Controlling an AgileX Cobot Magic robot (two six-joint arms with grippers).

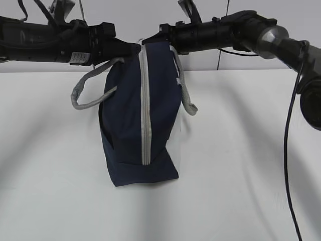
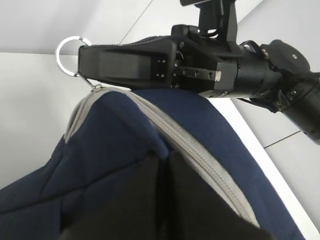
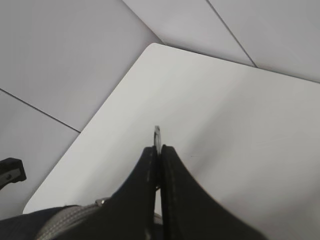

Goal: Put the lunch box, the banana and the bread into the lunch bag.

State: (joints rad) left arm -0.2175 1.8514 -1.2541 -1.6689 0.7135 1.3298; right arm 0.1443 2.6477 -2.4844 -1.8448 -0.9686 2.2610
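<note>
My right pincer (image 3: 159, 150) has its two dark fingers (image 3: 142, 195) pressed together, pinching a thin metal zipper pull (image 3: 157, 136) whose tip pokes out just past the fingertips. Seen from my left wrist, that pull ends in a silver ring (image 2: 70, 54) beyond the pincer's tip. Just below the fingers, the grey zipper (image 1: 145, 115) begins at the top corner of the lunch bag (image 1: 134, 120). My left pincer (image 1: 131, 49) meets the same top corner from the other side, and its dark fingers (image 2: 150, 200) reach onto the navy fabric; I cannot tell whether they are clamped or apart. The bag stands upright on its end on the white table (image 1: 241, 165), zipper running down its front face, closed along the visible length. Two grey handles (image 1: 90, 90) loop loosely from its upper sides.
</note>
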